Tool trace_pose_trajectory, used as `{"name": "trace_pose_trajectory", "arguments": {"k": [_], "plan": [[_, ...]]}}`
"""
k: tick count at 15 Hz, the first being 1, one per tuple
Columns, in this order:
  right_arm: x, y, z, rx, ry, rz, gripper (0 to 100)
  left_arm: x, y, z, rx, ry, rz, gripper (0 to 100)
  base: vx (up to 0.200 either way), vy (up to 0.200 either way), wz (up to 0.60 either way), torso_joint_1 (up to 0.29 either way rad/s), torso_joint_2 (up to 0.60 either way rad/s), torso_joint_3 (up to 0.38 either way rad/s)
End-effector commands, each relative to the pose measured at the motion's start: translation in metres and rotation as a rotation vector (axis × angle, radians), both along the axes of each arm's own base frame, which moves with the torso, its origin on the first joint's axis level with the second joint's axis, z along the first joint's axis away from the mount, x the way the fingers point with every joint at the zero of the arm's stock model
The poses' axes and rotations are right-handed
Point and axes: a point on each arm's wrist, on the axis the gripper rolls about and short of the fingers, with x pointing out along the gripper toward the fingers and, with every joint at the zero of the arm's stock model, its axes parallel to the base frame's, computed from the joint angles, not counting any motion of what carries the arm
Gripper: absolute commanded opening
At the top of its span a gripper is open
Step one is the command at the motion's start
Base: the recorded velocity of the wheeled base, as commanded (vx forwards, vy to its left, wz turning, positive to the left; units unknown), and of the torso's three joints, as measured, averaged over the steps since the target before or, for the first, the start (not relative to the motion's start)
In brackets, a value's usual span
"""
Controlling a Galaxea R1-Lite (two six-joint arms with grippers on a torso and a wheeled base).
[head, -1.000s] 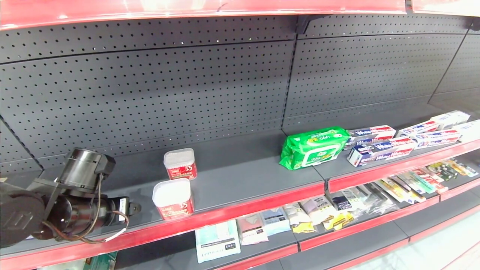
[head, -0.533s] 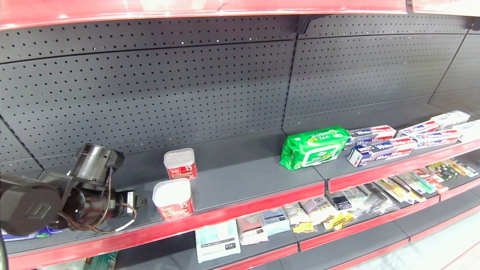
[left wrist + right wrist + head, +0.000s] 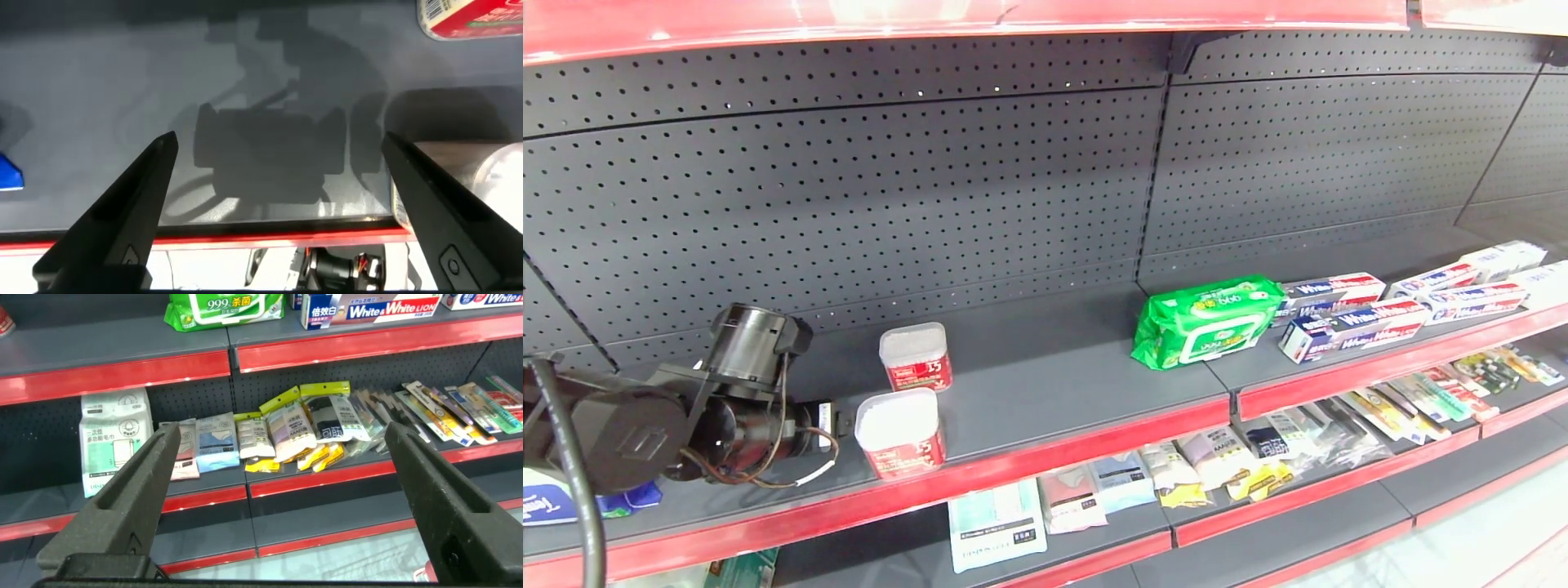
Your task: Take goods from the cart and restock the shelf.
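So far your shelf holds a blue pack at far left, two jars near your left hand, a green pack and boxes right, and both that hand and the right hand gape empty, so plenty likely remains to stock.

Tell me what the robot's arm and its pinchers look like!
The left arm is black, made of round, drum-shaped joints, with a shiny dark metal cylinder on top. Thin brown wires loop beneath it, beside a small white label. The left gripper and right gripper each have two dark, wedge-shaped fingers narrowing to a tip.
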Motion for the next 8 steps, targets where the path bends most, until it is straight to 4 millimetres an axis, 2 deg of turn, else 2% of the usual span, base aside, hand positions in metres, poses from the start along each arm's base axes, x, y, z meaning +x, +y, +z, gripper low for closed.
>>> {"name": "trace_pose_trajectory", "arguments": {"k": [1, 8], "plan": [[0.0, 0.0, 0.0, 0.0, 0.0, 0.0, 100, 0.0017, -0.0015, 0.0003, 0.0, -0.003, -0.004, 100, 0.0, 0.0, 0.0, 0.0, 0.0, 0.0], [0.0001, 0.0, 0.0, 0.0, 0.001, 0.0, 100, 0.006, -0.0055, 0.0013, -0.002, -0.01, -0.015, 100, 0.0, 0.0, 0.0, 0.0, 0.0, 0.0]]}}
